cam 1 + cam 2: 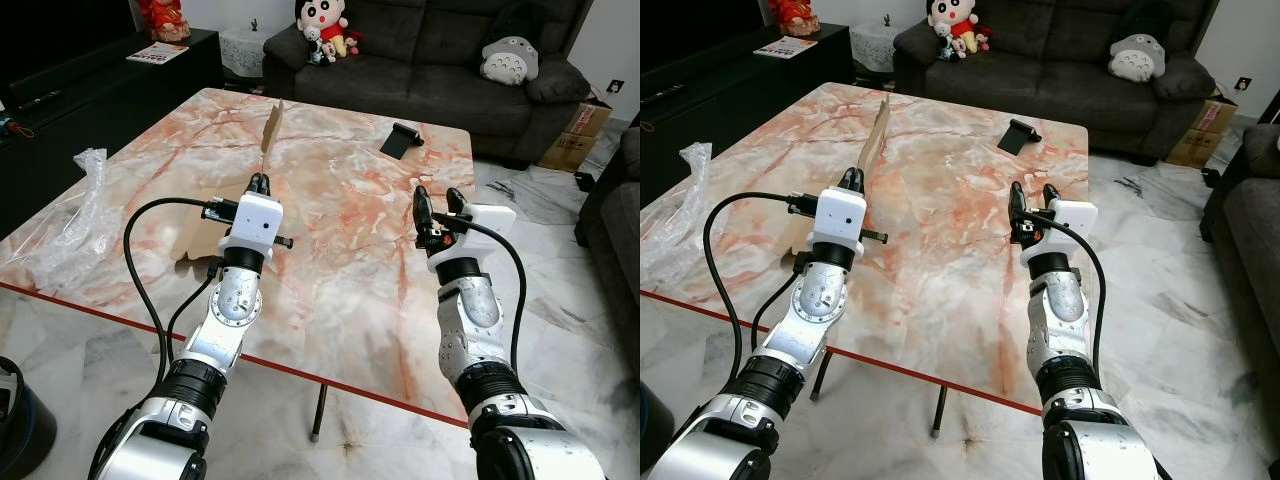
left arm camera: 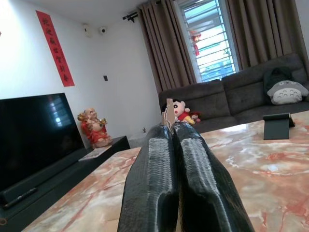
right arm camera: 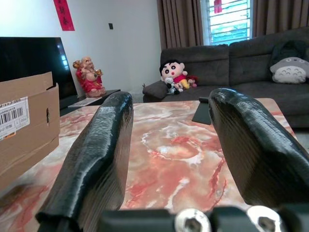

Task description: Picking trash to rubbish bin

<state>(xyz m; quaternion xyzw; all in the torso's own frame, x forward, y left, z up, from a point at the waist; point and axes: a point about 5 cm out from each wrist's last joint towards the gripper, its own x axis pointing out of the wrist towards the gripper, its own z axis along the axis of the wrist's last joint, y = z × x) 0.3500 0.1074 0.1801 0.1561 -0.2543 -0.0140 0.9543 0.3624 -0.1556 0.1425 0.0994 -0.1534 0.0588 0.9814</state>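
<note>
A flattened brown cardboard box (image 1: pixel 272 128) stands on edge above the marble table (image 1: pixel 340 290), seen edge-on from my head. My left gripper (image 1: pixel 260 183) is shut on it, the fingers (image 2: pixel 159 164) pressed together with the cardboard's tip poking out above them. In the right wrist view the same cardboard (image 3: pixel 24 121) shows its flat face with a printed label. To the right of the cardboard, my right gripper (image 1: pixel 438 195) hovers open over the table, nothing between its fingers (image 3: pixel 96 145). A crumpled clear plastic bag (image 1: pixel 70 225) lies at the table's left edge.
A dark round bin (image 1: pixel 15 425) stands on the floor at the lower left. A black phone stand (image 1: pixel 402 138) sits at the table's far side. A grey sofa (image 1: pixel 450 50) with plush toys lies beyond, a TV console (image 1: pixel 90 80) to the left.
</note>
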